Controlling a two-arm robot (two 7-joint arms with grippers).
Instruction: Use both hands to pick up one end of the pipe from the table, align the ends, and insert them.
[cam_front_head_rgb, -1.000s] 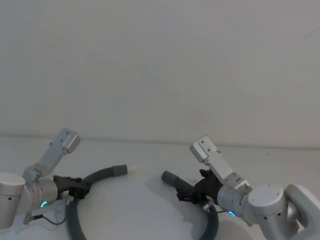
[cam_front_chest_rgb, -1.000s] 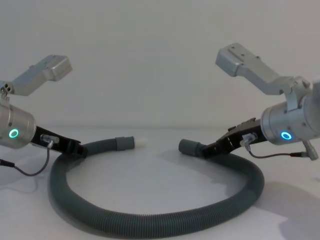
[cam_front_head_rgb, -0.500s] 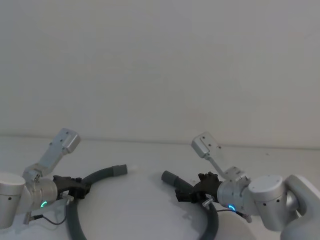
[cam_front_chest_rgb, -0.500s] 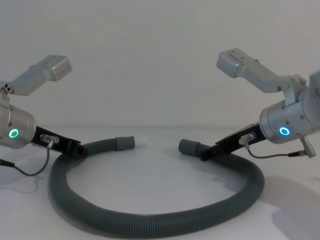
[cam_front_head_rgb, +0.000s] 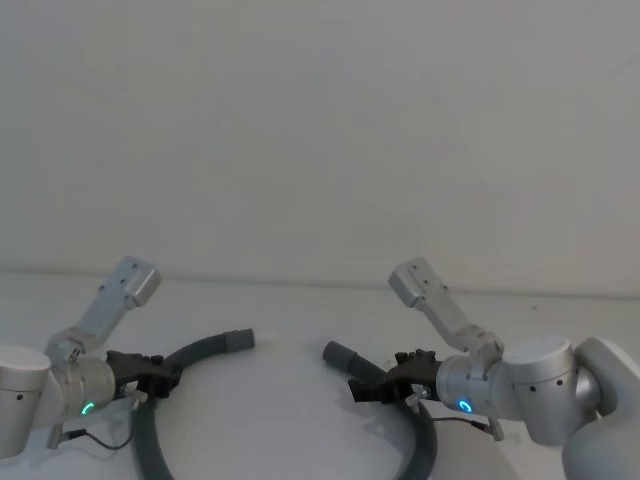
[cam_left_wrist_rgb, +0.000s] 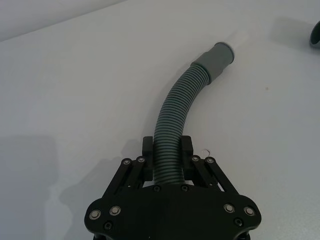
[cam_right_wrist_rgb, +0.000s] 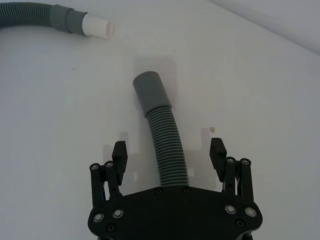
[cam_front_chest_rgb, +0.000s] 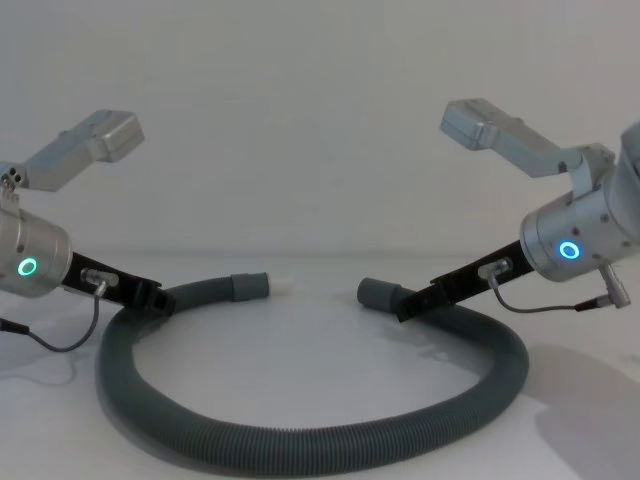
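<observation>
Pipe (cam_front_chest_rgb: 300, 445) looped on white counter (cam_front_chest_rgb: 300, 350) in chest view, left hand (cam_left_wrist_rgb: 166, 150) pinching it behind the spigot cuff (cam_left_wrist_rgb: 217, 55), right wrist view revealing right hand (cam_right_wrist_rgb: 168, 152) spread astride the pipe, plain cuff (cam_right_wrist_rgb: 151, 92) ahead, white spigot (cam_right_wrist_rgb: 97, 26) well apart.

- Open table (cam_front_chest_rgb: 320, 335) lies between the white-tipped cuff (cam_front_chest_rgb: 250, 284) and the plain cuff (cam_front_chest_rgb: 378, 294), well apart.
- The pipe (cam_front_chest_rgb: 300, 440) loops across the table's near side, a low barrier there.
</observation>
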